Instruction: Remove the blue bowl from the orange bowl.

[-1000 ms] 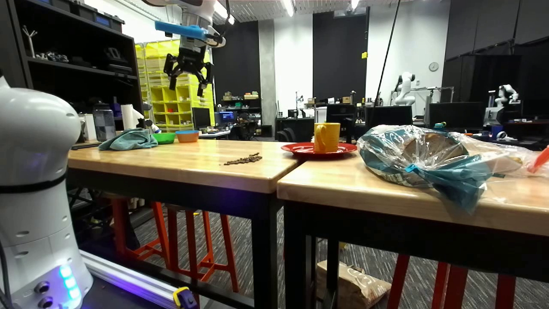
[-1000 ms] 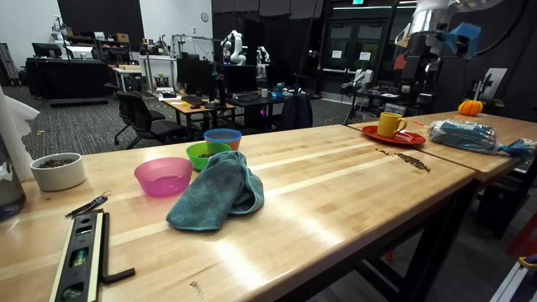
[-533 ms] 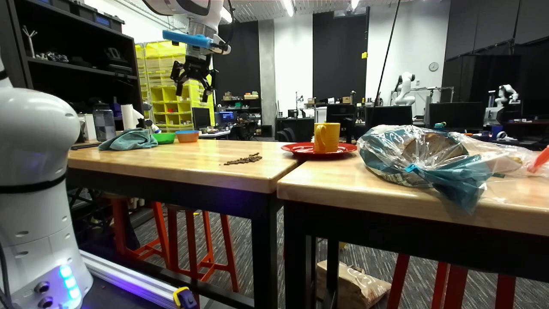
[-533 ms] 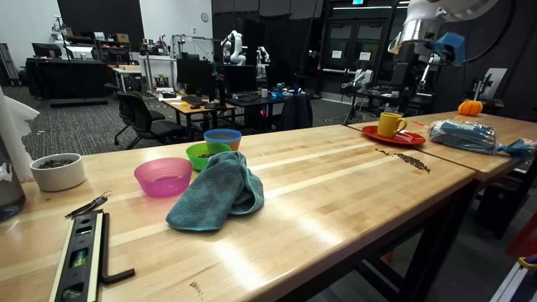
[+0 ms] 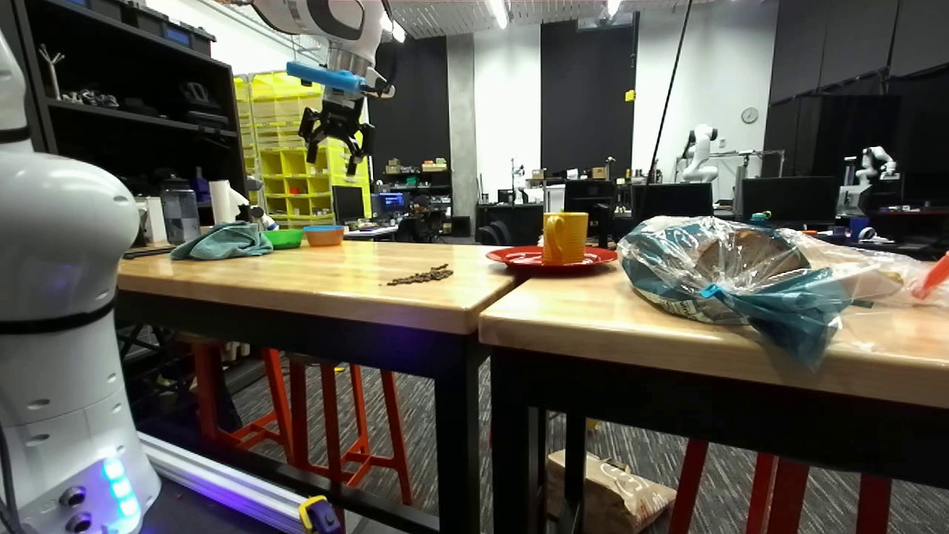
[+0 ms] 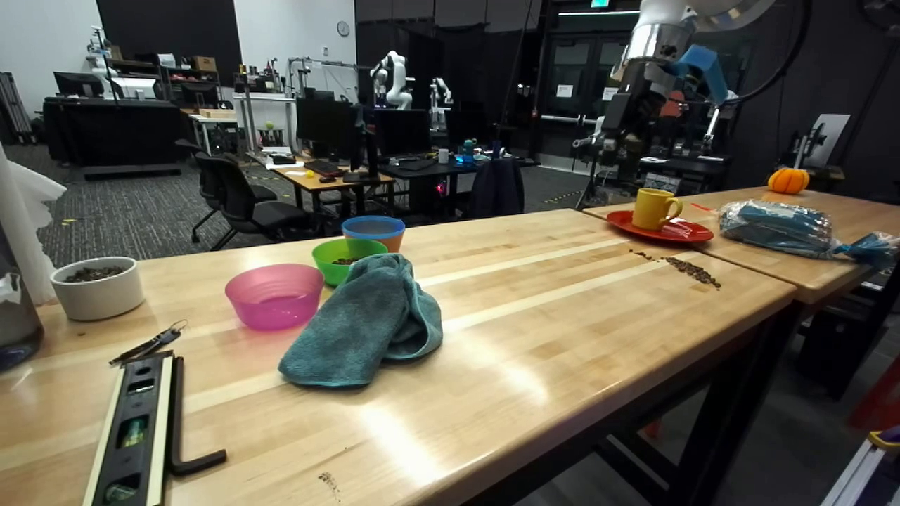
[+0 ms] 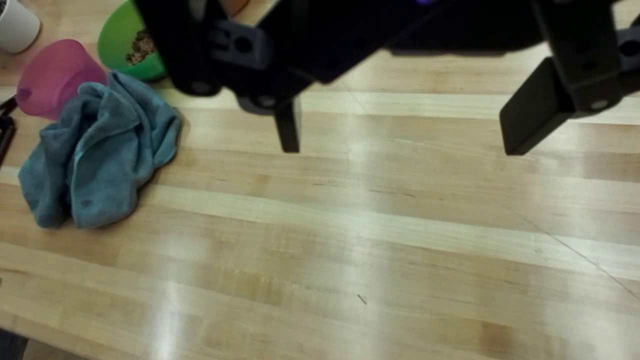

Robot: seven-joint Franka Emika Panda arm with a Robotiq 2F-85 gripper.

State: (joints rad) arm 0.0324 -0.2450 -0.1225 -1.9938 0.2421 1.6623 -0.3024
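"Two black fingers are standing wide apart in the wrist view, so the black gripper is hovering spread over the striped wooden tabletop."

"And the small light-blue round bowl?"

"It is sitting nested in the round orange bowl. Both exterior views are showing its blue rim; the wrist view is catching just a sliver of orange at its top edge."

"What is the wrist view showing well?"

"Brown pellets, lying inside the round green bowl. It is sharing the translucent pink bowl with an exterior view; a brown paper bag on the grey carpet is appearing in an exterior view only."

"And the surface?"

"It is reflecting white glare. A crumpled teal cloth is lying close beside the green and pink bowls, and a yellow mug is standing on a red plate."

"And the room?"

"Yellow shelving is rising beyond the tabletop, and a round clock is hanging on a white wall."
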